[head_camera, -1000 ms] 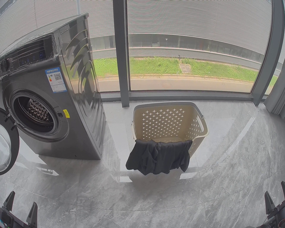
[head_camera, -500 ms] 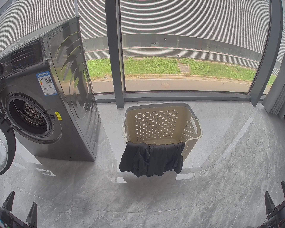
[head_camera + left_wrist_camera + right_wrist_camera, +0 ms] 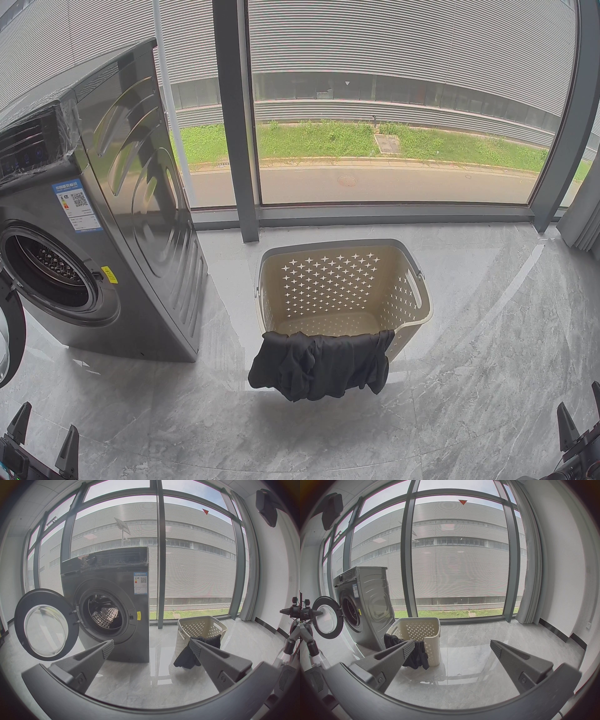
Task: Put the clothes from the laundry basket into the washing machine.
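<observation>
Nothing loaded yet: black garment (image 3: 320, 372) hangs over the laundry basket (image 3: 342, 250) near rim, right of the open-doored washing machine (image 3: 125, 187); left gripper (image 3: 151, 644) and right gripper (image 3: 452, 644) spread wide, empty, well short.

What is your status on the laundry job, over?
Left gripper, right gripper open, holding nothing. Black crumpled garment draped over cream perforated plastic laundry basket's near rim. Grey front-loading washing machine's round door open; no obstacle seen.
</observation>
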Controlling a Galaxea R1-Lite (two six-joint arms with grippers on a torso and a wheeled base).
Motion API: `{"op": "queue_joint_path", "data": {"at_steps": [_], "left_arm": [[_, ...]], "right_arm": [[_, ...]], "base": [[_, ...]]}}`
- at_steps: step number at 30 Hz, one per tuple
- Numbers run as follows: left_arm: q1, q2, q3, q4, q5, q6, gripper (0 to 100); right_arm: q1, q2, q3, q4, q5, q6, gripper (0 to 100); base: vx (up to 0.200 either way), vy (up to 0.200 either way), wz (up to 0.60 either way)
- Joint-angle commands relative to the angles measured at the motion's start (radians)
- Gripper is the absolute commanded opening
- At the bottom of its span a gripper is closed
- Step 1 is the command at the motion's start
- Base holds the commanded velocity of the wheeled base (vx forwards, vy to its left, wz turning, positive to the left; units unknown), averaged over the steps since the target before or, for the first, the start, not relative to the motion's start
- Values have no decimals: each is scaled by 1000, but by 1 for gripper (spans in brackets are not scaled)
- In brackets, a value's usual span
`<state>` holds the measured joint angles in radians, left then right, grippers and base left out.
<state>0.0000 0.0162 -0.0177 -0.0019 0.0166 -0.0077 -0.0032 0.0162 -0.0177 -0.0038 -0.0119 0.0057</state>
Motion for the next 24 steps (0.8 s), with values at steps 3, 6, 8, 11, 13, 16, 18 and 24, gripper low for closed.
{"op": "queue_joint_path", "data": {"at_steps": [3,6,8,11,13,16,18,24], "left_arm": [[0,-16,18,0,0,0,100],[0,-16,18,0,-1,0,100],[2,-16,18,0,0,2,100],[0,-16,18,0,-1,0,100],[0,-16,18,0,-1,-5,100],[0,-16,18,0,5,-11,100],[0,-16,18,0,5,-11,100],[0,-16,18,0,-3,-5,100]], "right_arm": [[0,-9,18,-1,0,0,100],[0,-9,18,-1,0,0,100],[0,-9,18,-1,0,0,100],[0,-9,18,-1,0,0,100],[0,-9,18,-1,0,0,100],[0,-9,18,-1,0,0,100],[0,-9,18,-1,0,0,100],[0,-9,18,-1,0,0,100]], "base": [[0,0,0],[0,0,0],[0,0,0],[0,0,0],[0,0,0],[0,0,0],[0,0,0],[0,0,0]]}}
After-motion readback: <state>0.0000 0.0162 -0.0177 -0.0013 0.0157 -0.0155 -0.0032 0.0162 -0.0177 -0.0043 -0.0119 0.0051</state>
